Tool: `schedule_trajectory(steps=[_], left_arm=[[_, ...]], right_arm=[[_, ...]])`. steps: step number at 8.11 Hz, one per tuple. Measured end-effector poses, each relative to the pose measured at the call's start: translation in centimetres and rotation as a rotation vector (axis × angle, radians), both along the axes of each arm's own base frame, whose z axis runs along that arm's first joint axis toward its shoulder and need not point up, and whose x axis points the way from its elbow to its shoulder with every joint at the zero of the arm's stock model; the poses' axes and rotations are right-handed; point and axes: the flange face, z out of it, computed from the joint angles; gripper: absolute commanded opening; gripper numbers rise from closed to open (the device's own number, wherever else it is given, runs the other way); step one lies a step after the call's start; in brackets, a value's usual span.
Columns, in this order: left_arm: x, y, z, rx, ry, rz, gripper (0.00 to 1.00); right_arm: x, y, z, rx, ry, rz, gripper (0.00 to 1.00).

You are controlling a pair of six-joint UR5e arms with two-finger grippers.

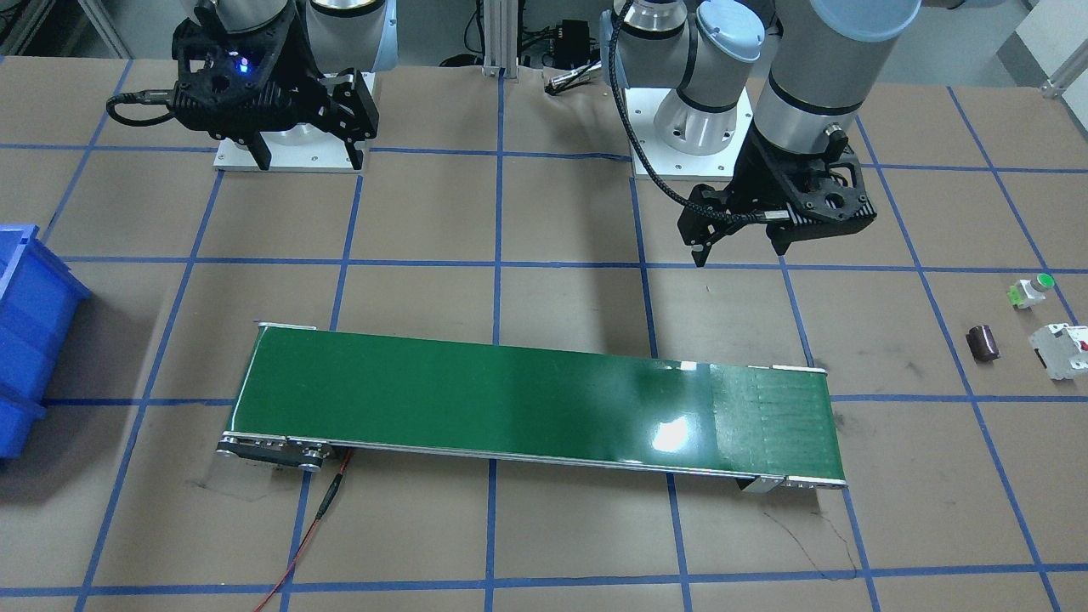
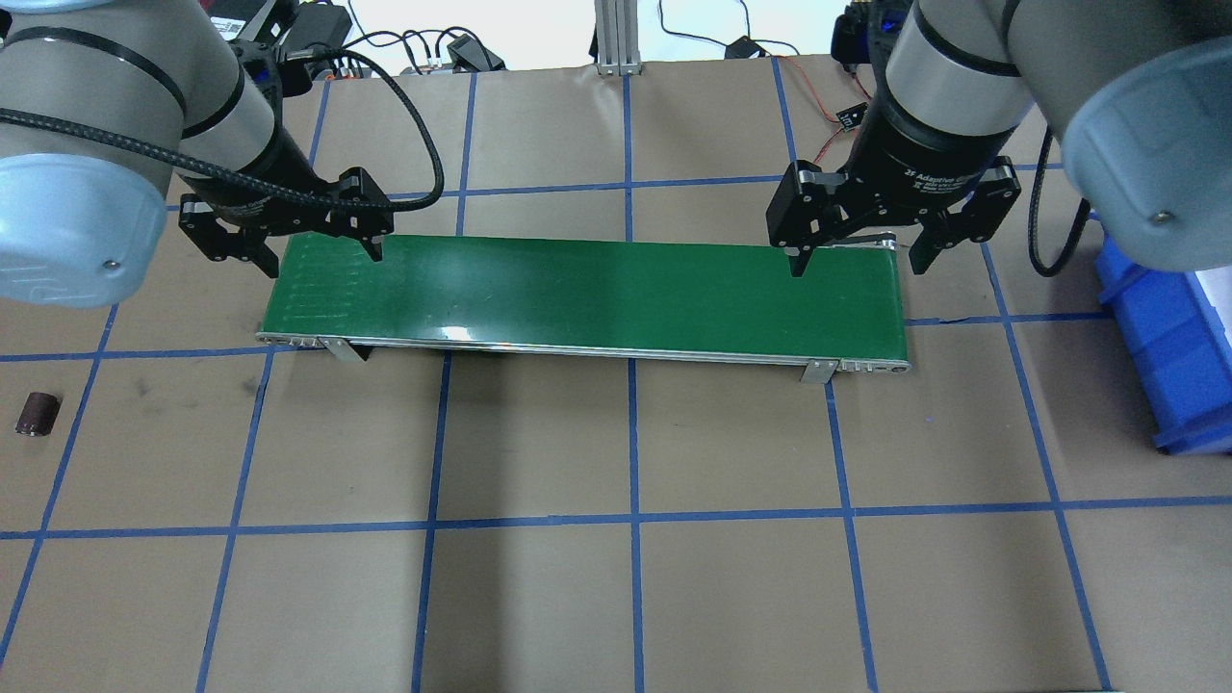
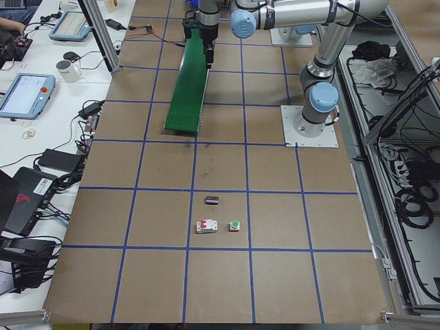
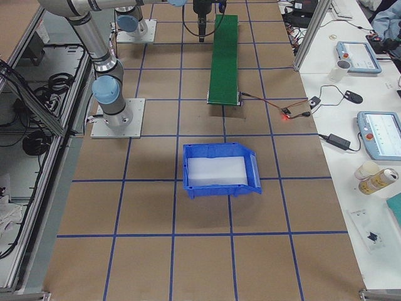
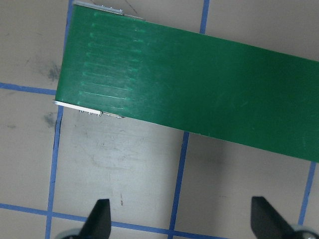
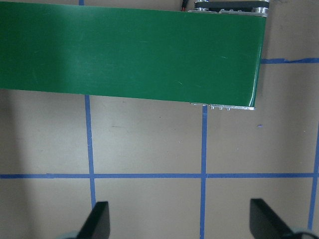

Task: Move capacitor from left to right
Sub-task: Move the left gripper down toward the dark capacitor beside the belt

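Dark brown and stubby, the capacitor (image 1: pixel 983 343) lies on its side on the bare tabletop (image 1: pixel 578 544), well apart from the left tool (image 1: pixel 739 253) and farther out toward the tabletop's left end, past the end of the green conveyor belt (image 1: pixel 527 399). Near it we see a white block with a red mark (image 1: pixel 1060 350) and a small white part with a green cap (image 1: pixel 1031 291) (neither touches it). We find the left tool hanging above the tabletop on the robot's side of the belt's left end, fingers spread wide, holding and touching nothing. The right tool (image 2: pixel 857 268) hovers likewise by the belt's right end, fingers wide apart and empty. A blue bin (image 2: pixel 1169 356) sits farther right.
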Motion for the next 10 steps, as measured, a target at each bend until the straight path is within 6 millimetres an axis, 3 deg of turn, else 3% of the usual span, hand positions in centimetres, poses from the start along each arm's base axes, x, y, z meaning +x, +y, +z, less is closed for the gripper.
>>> schedule_trajectory(steps=[3, 5, 7, 8, 10], left_arm=[[0.8, -0.1, 0.3, -0.005, -0.005, -0.02, 1.0], [4.2, -0.8, 0.4, -0.005, -0.012, -0.052, 1.0], [10.7, -1.4, 0.4, 0.006, -0.026, -0.093, 1.0], [15.4, -1.4, 0.4, 0.011, -0.032, -0.094, 1.0], [26.7, -0.2, -1.4, 0.042, -0.023, -0.083, 1.0]], right_arm=[[0.0, 0.0, 0.0, -0.001, 0.0, 0.0, 1.0], [0.0, 0.0, 0.0, -0.001, 0.0, 0.001, 1.0], [0.0, 0.0, 0.0, -0.001, 0.0, 0.001, 1.0], [0.0, 0.0, 0.0, -0.001, -0.001, 0.001, 1.0], [0.0, 0.0, 0.0, -0.001, -0.001, 0.0, 1.0]])
